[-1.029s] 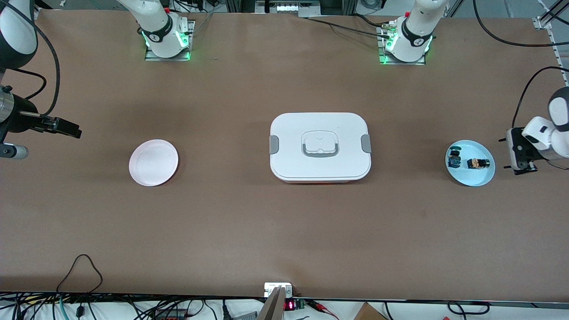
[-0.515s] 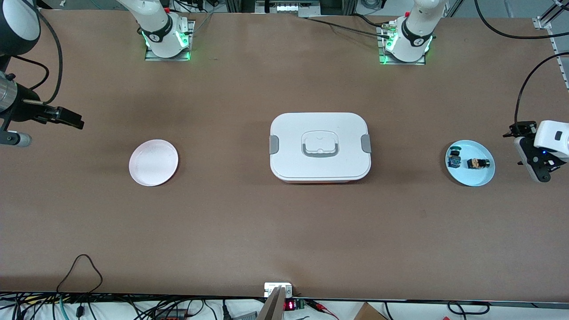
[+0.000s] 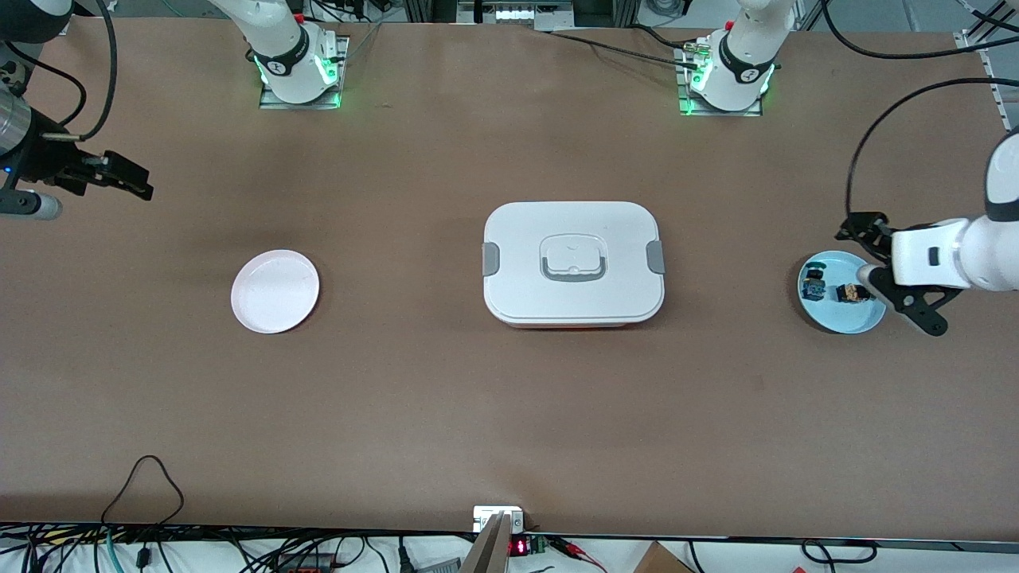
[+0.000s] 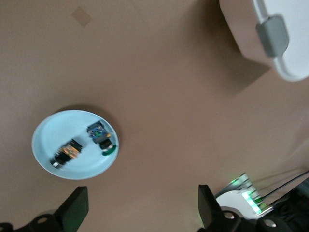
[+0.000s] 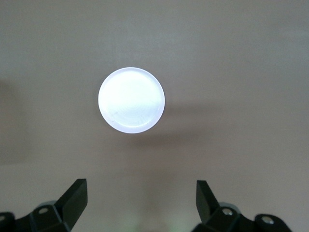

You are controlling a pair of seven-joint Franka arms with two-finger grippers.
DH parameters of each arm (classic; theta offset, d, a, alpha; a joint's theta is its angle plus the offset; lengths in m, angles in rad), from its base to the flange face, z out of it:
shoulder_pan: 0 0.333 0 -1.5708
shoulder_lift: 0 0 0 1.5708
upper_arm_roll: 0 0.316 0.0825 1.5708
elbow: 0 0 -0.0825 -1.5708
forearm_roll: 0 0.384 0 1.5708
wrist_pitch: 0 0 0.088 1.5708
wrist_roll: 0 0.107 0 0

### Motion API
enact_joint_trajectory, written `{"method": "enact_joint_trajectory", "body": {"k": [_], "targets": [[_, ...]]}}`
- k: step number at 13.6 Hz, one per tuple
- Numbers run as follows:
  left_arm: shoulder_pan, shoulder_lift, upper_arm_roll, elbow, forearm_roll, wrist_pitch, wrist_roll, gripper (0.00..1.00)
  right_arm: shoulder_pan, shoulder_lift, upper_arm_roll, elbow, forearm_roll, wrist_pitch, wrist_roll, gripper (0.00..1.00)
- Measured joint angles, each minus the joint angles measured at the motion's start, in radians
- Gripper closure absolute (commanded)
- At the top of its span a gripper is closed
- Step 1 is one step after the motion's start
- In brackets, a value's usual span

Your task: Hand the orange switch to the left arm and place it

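The orange switch (image 3: 853,293) lies on its side in a light blue plate (image 3: 842,320) at the left arm's end of the table, next to a blue switch (image 3: 814,285). My left gripper (image 3: 874,269) is open and empty over the plate's edge, high above the table. The left wrist view shows the orange switch (image 4: 67,153), the blue switch (image 4: 100,137) and the plate (image 4: 44,136) off to one side of the open left gripper (image 4: 142,195). My right gripper (image 3: 119,177) is open and empty over bare table at the right arm's end.
The white box (image 3: 573,263) stands at the table's middle, between the two plates; its corner shows in the left wrist view (image 4: 285,29). An empty pink plate (image 3: 275,290) lies toward the right arm's end and shows in the right wrist view (image 5: 131,100).
My left gripper has swung in from the table's end and turned to reach over the blue plate's edge. My right gripper has drifted toward the robots' side of the table.
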Motion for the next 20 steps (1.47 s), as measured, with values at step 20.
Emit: {"method": "enact_joint_trajectory", "body": {"k": [20], "targets": [[-0.603,-0.442,0.692,-0.31,-0.19,0.378,-0.548,0.0,0.002,-0.019,0.006,0.052,0.001,-0.034,-0.021,0.0]]}}
